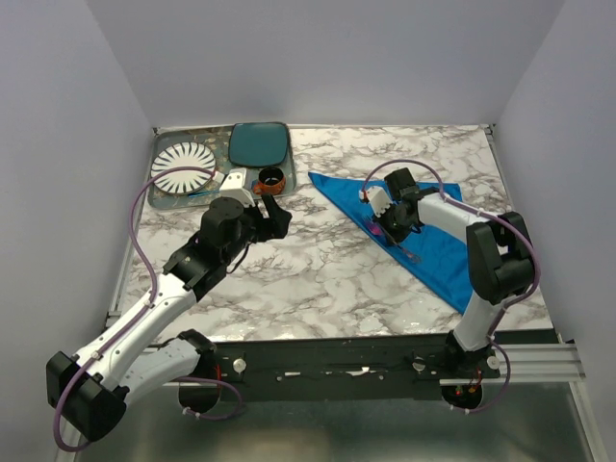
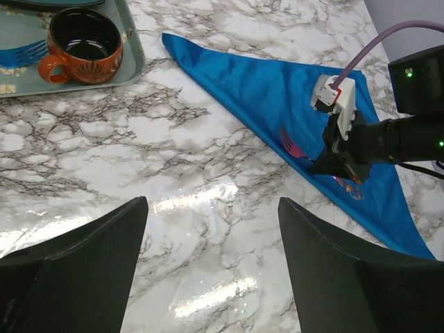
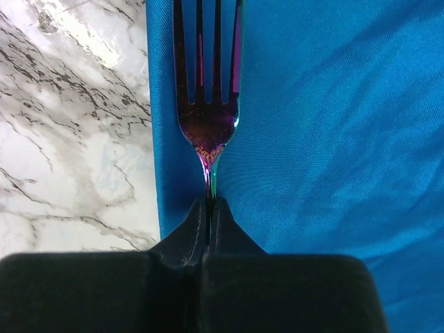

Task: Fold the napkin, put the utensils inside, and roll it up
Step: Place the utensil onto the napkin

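The bright blue napkin [image 1: 423, 231] lies folded into a long triangle on the marble table, right of centre; it also shows in the left wrist view [image 2: 277, 97] and the right wrist view [image 3: 312, 125]. My right gripper [image 3: 210, 208] is shut on the neck of the fork [image 3: 207, 104], whose purple tines lie over the napkin near its left edge. The fork also shows in the top view [image 1: 378, 229] and the left wrist view [image 2: 295, 147]. My left gripper [image 2: 211, 229] is open and empty above bare marble, left of the napkin.
A grey tray [image 1: 164, 197] at the back left holds a white striped plate [image 1: 185, 166], an orange mug [image 1: 272, 180] and a blue fork [image 2: 17, 54]. A dark teal plate [image 1: 258, 144] lies on it too. White walls close in on three sides.
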`<state>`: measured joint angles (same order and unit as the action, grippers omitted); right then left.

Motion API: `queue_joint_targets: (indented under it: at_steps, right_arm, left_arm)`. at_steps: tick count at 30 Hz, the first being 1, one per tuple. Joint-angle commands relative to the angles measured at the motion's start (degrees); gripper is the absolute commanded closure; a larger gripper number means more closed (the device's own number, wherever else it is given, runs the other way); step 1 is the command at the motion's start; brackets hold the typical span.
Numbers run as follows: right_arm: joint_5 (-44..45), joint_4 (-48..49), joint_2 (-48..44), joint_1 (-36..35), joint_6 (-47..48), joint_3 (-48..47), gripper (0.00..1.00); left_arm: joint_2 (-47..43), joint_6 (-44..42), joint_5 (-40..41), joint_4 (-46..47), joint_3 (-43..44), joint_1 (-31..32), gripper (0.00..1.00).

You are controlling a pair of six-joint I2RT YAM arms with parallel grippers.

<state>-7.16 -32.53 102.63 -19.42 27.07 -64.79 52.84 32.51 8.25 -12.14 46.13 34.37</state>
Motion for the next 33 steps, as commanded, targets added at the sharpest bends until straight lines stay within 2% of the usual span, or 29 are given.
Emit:
queue_joint_targets:
  at_steps: [1, 18, 33]
  right_arm:
    - [0.0, 1.4, 0.1, 0.3, -0.2, 1.1, 0.99]
    - [0.7, 1.9, -8.9, 0.3, -1.7, 4.8, 0.96]
    - [2.0, 1.2, -4.1, 0.3, -1.3, 4.6, 0.96]
  left_arm:
    - [0.5, -0.4, -0.8, 0.7, -0.6, 0.3, 0.15]
    - [0.8, 0.1, -3.0, 1.9, -1.0, 0.6, 0.15]
    - [1.0, -1.0, -2.6, 1.8, -0.9, 1.0, 0.15]
